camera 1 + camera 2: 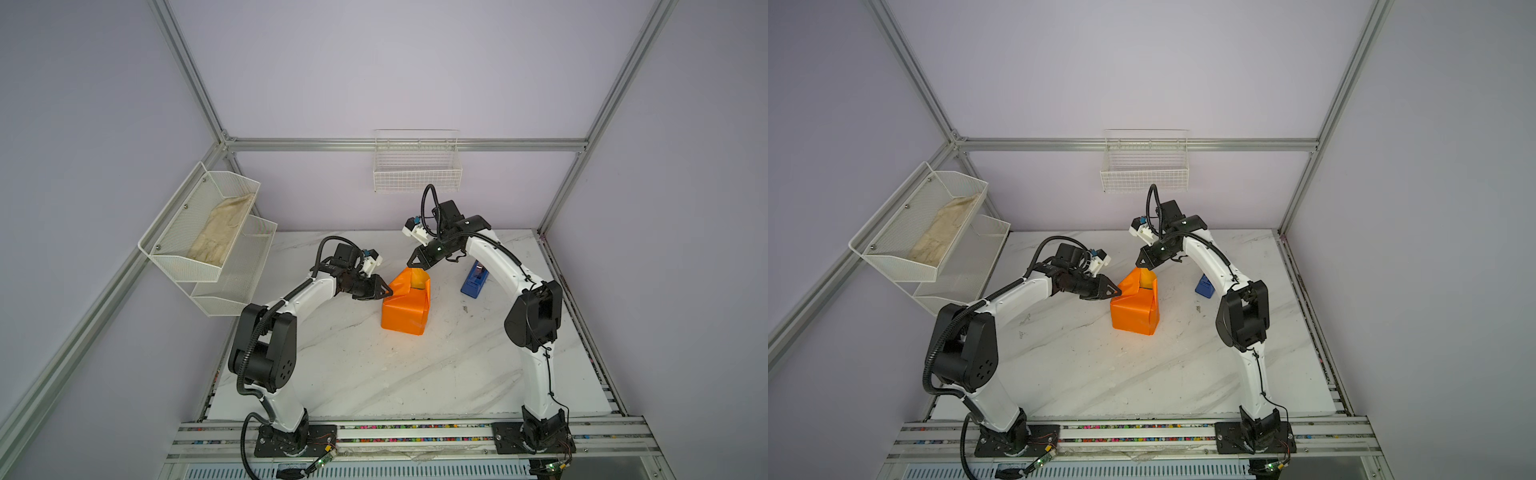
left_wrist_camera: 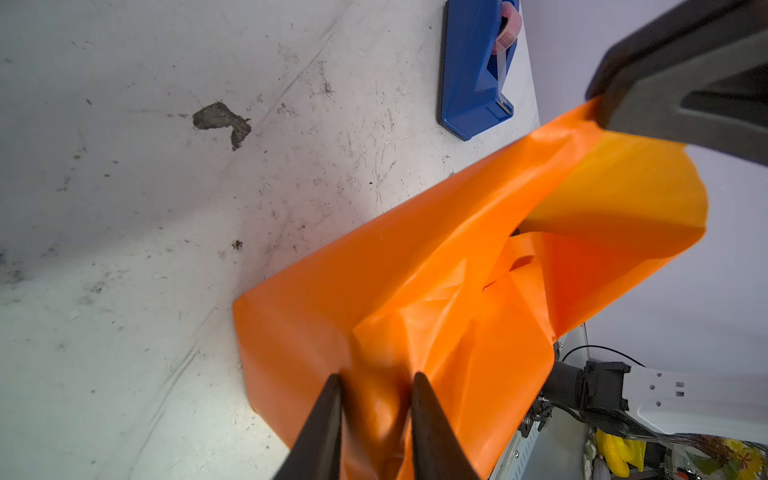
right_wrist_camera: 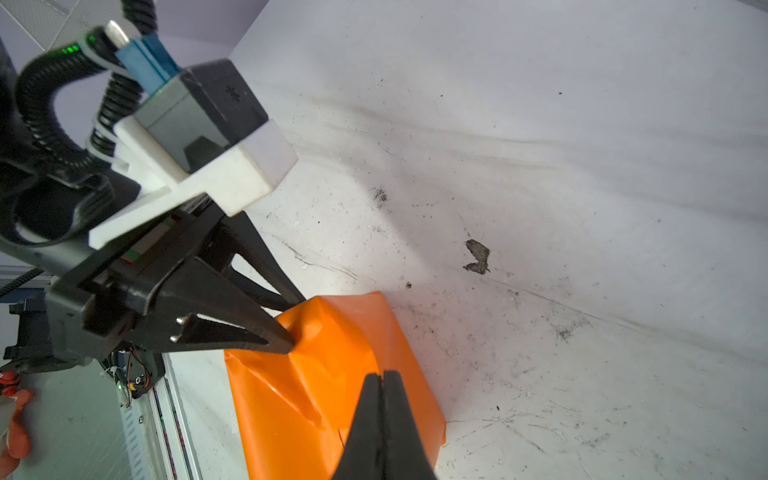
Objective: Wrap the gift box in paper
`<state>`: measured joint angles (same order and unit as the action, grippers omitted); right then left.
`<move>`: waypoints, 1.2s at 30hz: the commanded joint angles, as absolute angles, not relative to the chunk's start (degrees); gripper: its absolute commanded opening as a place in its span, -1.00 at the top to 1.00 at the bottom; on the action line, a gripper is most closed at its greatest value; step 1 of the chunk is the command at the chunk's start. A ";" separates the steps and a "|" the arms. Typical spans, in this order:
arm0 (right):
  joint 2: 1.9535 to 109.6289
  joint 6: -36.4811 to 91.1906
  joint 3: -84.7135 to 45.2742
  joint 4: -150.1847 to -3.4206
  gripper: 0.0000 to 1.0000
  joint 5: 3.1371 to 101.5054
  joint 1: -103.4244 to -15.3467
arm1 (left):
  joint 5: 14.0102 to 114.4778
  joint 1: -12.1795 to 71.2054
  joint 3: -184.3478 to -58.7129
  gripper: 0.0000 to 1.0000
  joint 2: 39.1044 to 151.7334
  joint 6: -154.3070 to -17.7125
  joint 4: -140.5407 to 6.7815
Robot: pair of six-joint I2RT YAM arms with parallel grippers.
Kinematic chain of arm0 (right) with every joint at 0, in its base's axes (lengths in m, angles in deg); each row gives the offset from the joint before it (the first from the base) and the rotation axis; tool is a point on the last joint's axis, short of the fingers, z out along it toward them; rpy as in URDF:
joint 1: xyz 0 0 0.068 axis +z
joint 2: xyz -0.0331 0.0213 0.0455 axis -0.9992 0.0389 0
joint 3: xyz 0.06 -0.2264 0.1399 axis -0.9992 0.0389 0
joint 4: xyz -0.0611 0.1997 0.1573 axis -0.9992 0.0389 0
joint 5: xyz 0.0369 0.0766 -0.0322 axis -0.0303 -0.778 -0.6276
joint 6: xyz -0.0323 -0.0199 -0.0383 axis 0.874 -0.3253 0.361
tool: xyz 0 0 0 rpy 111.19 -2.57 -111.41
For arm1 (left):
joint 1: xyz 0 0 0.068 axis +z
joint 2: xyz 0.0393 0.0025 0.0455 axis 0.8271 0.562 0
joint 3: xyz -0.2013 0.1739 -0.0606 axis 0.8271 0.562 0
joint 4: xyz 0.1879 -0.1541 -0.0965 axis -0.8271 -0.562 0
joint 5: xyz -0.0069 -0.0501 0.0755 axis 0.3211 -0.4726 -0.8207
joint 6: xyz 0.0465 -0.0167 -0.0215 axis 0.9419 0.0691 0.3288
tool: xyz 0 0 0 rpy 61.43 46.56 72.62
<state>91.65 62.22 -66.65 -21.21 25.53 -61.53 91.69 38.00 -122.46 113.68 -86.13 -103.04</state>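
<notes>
Probably thin and tear-prone, the paper [image 1: 405, 309] suits edge grips: left hand [image 1: 390, 292], nearly closed, pinches a side fold; right hand [image 1: 412, 264] clamps the raised flap.

standing here i can't make out a single word, number or brand name anywhere. the closest thing is a small pale sticker [image 2: 504, 104] on an end corner of the blue tape dispenser [image 2: 469, 83], but its print is far too small and blurred to read. there is also a tiny star-like mark [image 3: 234, 93] on the dark camera housing [image 3: 208, 108] at the left arm's wrist, more a sign than a letter, and it spells nothing.
</notes>
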 commanded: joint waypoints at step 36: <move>49.05 13.56 13.84 -98.07 0.70 66.59 -51.65 | 81.24 36.55 -119.83 0.51 118.29 -84.08 -114.36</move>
<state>47.63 16.54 12.67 -89.54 63.26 -52.02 90.95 37.78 -122.94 113.68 -86.16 -103.79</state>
